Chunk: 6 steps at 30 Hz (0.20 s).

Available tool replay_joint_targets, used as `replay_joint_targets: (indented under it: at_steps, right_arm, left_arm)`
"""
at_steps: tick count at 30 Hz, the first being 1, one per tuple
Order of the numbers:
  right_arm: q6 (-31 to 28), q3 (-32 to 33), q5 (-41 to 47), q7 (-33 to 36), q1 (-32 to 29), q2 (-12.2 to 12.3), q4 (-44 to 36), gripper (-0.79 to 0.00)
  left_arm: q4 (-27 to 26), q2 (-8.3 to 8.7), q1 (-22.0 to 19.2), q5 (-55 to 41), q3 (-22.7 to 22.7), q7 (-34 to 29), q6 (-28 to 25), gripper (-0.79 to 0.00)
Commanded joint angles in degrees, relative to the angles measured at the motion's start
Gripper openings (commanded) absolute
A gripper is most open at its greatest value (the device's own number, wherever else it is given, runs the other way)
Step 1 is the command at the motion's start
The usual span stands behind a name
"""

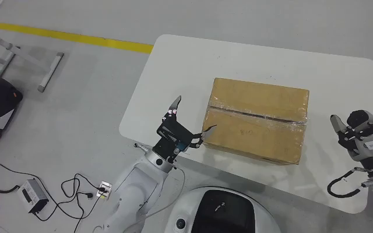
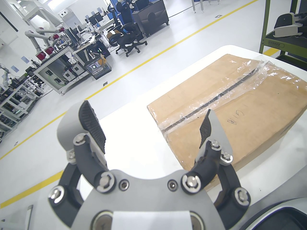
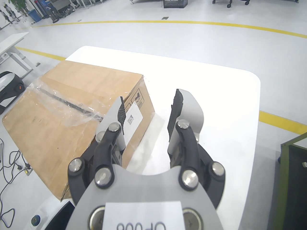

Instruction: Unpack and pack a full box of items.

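1. Top view: a closed cardboard box [image 1: 256, 119] lies flat near the middle of the white surface [image 1: 175, 64], with its long side running across the robot's front.
2. The left claw [image 1: 196, 113] is at the box's left short end with its jaws spread wide. One fingertip [image 1: 213, 127] sits at the box's edge, near where the seam ends; contact cannot be judged.
3. The right claw [image 1: 344, 121] is at the surface's right edge, apart from the box's other short end.
4. The left wrist view adds the lid detail. Both top flaps are shut, and clear tape [image 2: 223, 89], wrinkled and partly lifted, runs along the centre seam. Handwritten marks [image 2: 237, 118] lie on the near flap.
5. The same view shows the left claw's ribbed pads [image 2: 92, 123], with bare surface between them.
6. The right wrist view shows the end face, which the other views do not. It carries a white sticker [image 3: 132, 116] beneath printed handling symbols [image 3: 138, 96].
7. This view shows the right claw's jaws moderately apart and gripping nothing.
8. Contents: the flaps are closed and taped, so what the box holds cannot be seen.
9. Surroundings: a yellow floor line [image 1: 76, 38] runs beyond the surface, cables [image 1: 76, 189] lie on the floor to the robot's left, and a green cart [image 2: 283, 20] stands past the far corner.
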Motion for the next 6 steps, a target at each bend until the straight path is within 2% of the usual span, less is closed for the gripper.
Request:
replay_joint_targets:
  at_steps: [1,6]
  right_arm:
    - [0.0,0.0,0.0,0.0,0.0,0.0,0.0,-0.356]
    - [0.0,0.0,0.0,0.0,0.0,0.0,0.0,-0.356]
  left_arm:
    - [0.0,0.0,0.0,0.0,0.0,0.0,0.0,-0.001]
    - [0.0,0.0,0.0,0.0,0.0,0.0,0.0,-0.001]
